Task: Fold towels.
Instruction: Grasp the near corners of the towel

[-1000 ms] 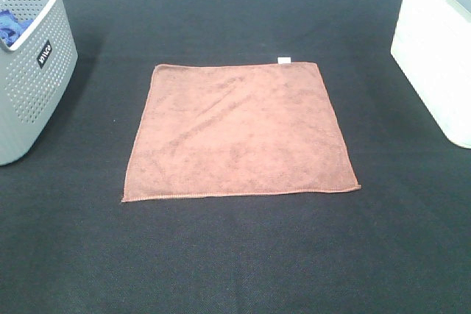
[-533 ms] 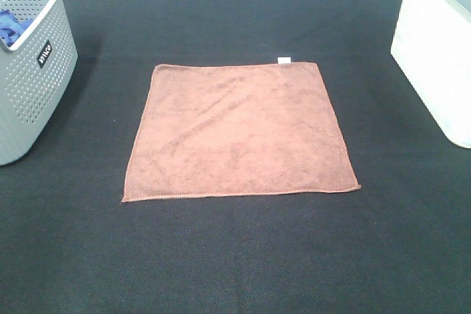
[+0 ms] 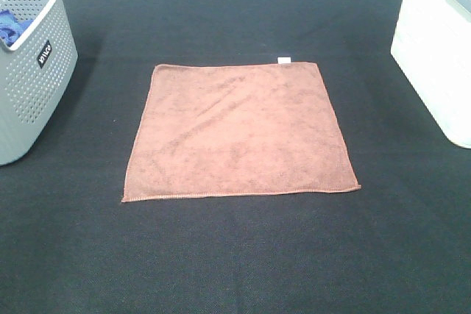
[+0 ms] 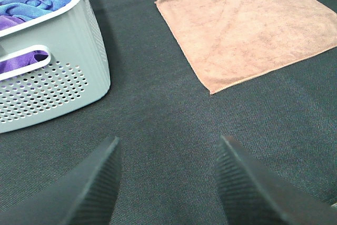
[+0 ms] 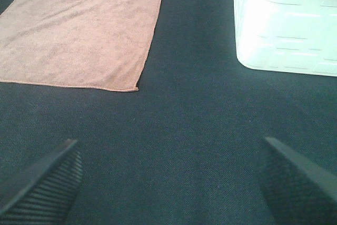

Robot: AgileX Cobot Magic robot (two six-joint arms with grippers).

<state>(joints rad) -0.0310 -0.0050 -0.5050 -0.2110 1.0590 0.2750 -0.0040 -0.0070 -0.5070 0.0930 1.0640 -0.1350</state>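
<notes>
A square rust-brown towel lies flat and unfolded in the middle of the black table, with a small white tag at its far edge. It also shows in the left wrist view and the right wrist view. Neither gripper shows in the exterior high view. My left gripper is open and empty, above bare table, near the towel's front left corner. My right gripper is open wide and empty, above bare table, off the towel's front right corner.
A grey perforated basket stands at the left edge and holds blue and purple cloths. A white bin stands at the right edge. The black table surface runs all around the towel.
</notes>
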